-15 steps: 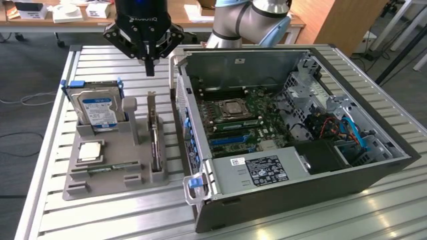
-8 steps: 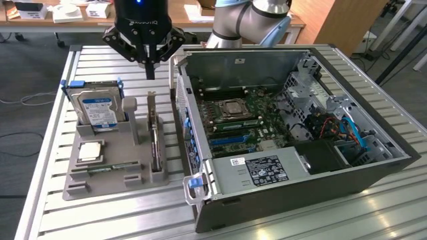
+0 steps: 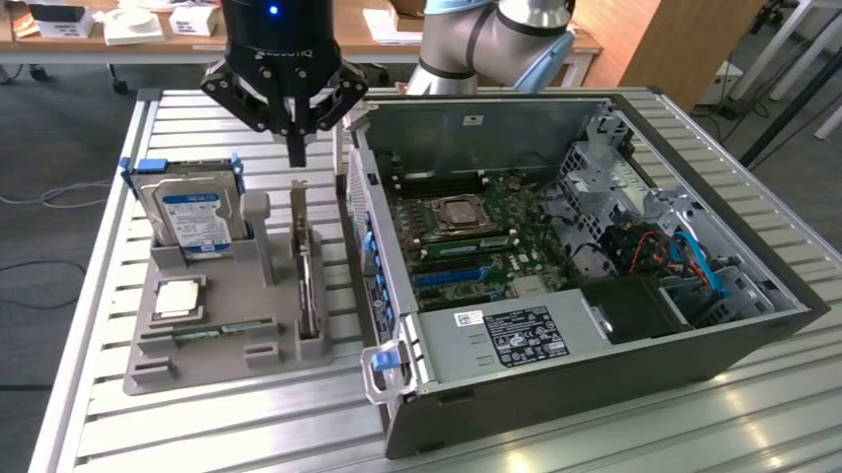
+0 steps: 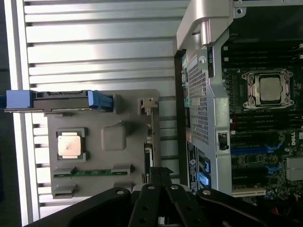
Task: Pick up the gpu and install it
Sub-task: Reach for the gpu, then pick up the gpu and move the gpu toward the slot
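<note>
my gripper (image 3: 298,156) hovering clenched and empty above the gpu (image 3: 306,264), gpu standing on edge in the grey holder (image 3: 224,345) on the tabletop (image 3: 197,434), open computer case (image 3: 593,394) sitting just beside

Straight above the gpu (image 3: 307,266): open air, only the closed gripper (image 3: 298,158) there. Exterior view's right of the gpu: computer case (image 3: 369,227) wall just beside, narrow gap. Exterior view's left: holder post (image 3: 254,232) near, hard drive (image 3: 191,217) upright beyond it.
</note>
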